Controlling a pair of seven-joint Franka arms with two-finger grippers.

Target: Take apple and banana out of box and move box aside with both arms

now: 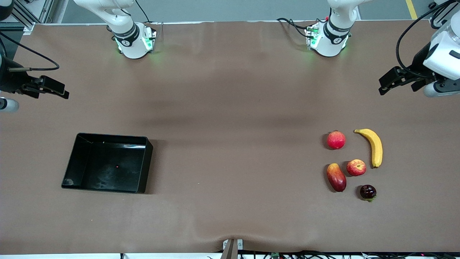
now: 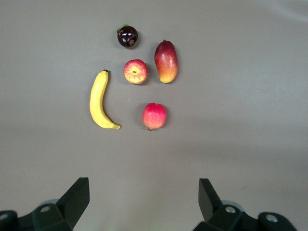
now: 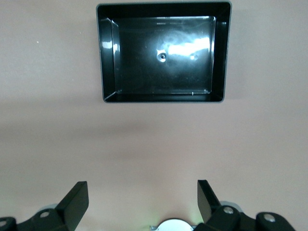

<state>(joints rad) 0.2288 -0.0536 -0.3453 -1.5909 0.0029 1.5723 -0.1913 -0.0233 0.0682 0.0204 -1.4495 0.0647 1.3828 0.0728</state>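
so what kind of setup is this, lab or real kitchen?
Most likely a robot lab bench, not a kitchen. Two arm bases are bolted along one edge of a brown-covered table, cables trail at the edges, and the only items are a black box and toy-looking fruits like the banana and apple.

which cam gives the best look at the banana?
Left wrist view: the banana lies whole and large in it, its curve and both ends plain, beside the apple. The front view shows it whole too but smaller, at the left arm's end of the table. The right wrist view shows only the box.
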